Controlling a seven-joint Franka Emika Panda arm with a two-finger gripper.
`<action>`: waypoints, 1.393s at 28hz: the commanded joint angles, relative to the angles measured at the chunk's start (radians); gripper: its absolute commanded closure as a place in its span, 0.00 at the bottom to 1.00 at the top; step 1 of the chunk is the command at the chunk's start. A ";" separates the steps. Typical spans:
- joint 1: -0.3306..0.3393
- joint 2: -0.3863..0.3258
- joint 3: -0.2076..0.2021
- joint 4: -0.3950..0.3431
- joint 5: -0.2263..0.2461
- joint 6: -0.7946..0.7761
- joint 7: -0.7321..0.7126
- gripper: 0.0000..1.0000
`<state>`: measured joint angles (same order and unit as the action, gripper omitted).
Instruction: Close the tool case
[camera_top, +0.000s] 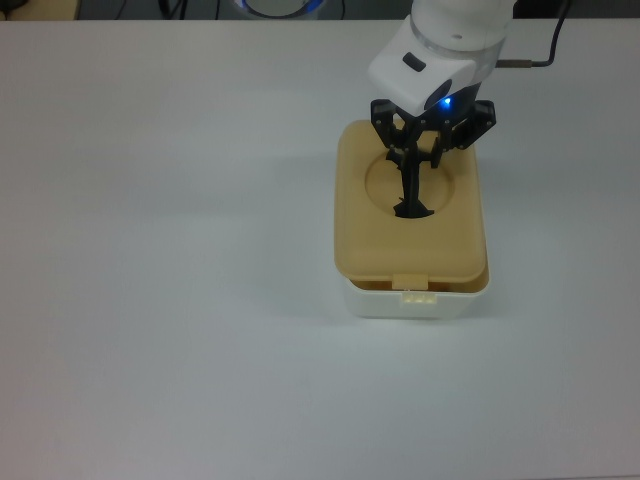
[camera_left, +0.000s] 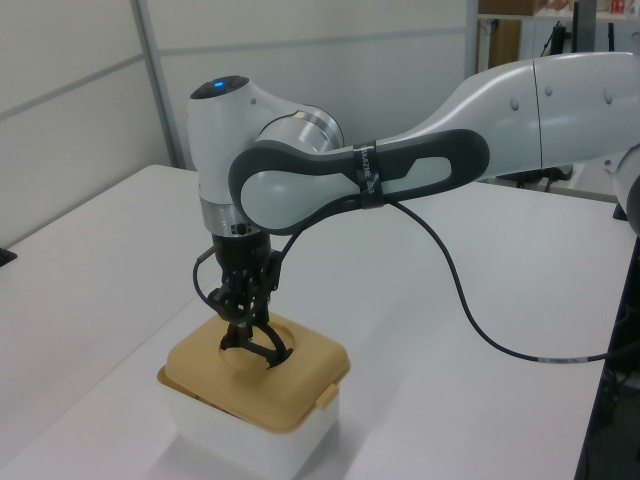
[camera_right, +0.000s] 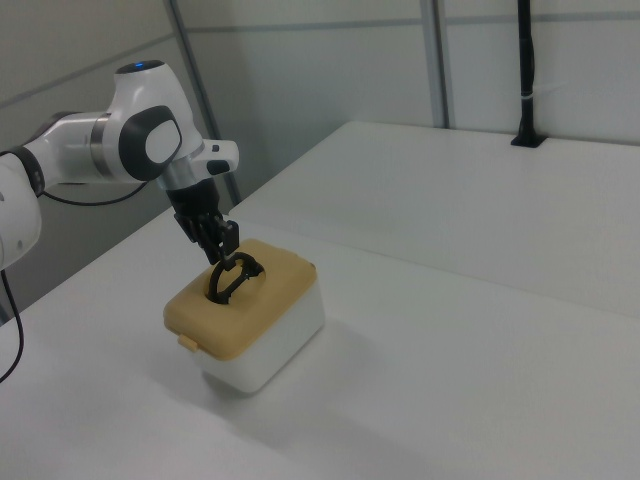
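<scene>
The end effector (camera_top: 411, 185) hangs straight down over the tool case, its two dark fingers opening around the black handle (camera_top: 410, 207) that stands up from the round recess in the tan lid (camera_top: 410, 215). In the top view the lid lies over the white tub (camera_top: 415, 300), which sits on the worktop (camera_top: 180, 250) just below the robot's wrist. A thin dark gap shows under the lid's front edge, above the tub's latch tab (camera_top: 417, 293), so the lid seems not fully seated there.

In the left view the end effector (camera_left: 244, 325) is letting go of the handle (camera_left: 257, 352) at its top, with the arm reaching in from the left view's right. The lid (camera_left: 255, 385) covers the tub (camera_left: 250, 445), and its small tab juts out at the corner nearest the left view's right.

In the right view the end effector (camera_right: 228, 262) meets the handle (camera_right: 231, 277) above the lid (camera_right: 245, 300), and the tub (camera_right: 270, 345) stands well apart from the worktop's far edge.

To finish this well, I judge that the lid should be kept square over the tub and pressed straight down, evenly, until the front edge drops onto the latch tab. The handle should be let go fully before the arm moves away, since pulling sideways could shift the lid off line.
</scene>
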<state>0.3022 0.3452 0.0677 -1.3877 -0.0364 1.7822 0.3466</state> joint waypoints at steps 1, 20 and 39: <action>0.014 0.009 -0.014 0.018 -0.013 0.003 -0.002 0.00; 0.012 -0.049 -0.022 0.033 0.000 -0.131 -0.081 0.00; 0.011 -0.178 -0.201 0.053 0.033 -0.408 -0.316 0.00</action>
<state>0.3016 0.1998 -0.0786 -1.3297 -0.0278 1.4084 0.0859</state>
